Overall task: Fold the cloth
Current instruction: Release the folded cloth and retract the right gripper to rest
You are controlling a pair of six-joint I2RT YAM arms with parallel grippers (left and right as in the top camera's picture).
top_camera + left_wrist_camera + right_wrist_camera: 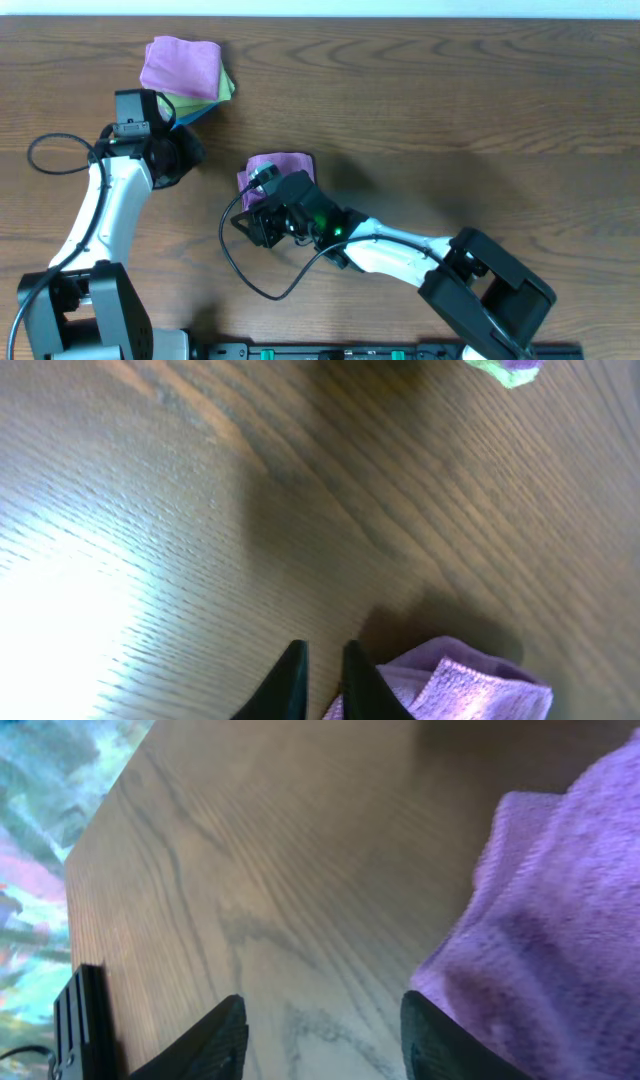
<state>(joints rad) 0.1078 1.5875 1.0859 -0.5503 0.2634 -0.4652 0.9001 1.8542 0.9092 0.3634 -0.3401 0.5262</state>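
A small folded purple cloth [282, 168] lies on the wooden table near the middle. My right gripper [258, 218] sits at its near-left edge. In the right wrist view the fingers [325, 1035] are half open and empty over bare wood, with the purple cloth [560, 930] against the right finger. My left gripper [183, 153] is just below a stack of cloths [183, 68], purple on top of green and blue. In the left wrist view its fingers [322, 665] are nearly together and empty, with purple cloth [470, 688] just to their right.
A green and purple cloth edge [505, 368] shows at the top of the left wrist view. The table's edge [95, 870] and a black rail [85, 1020] show at the left of the right wrist view. Cables trail from both arms [250, 280].
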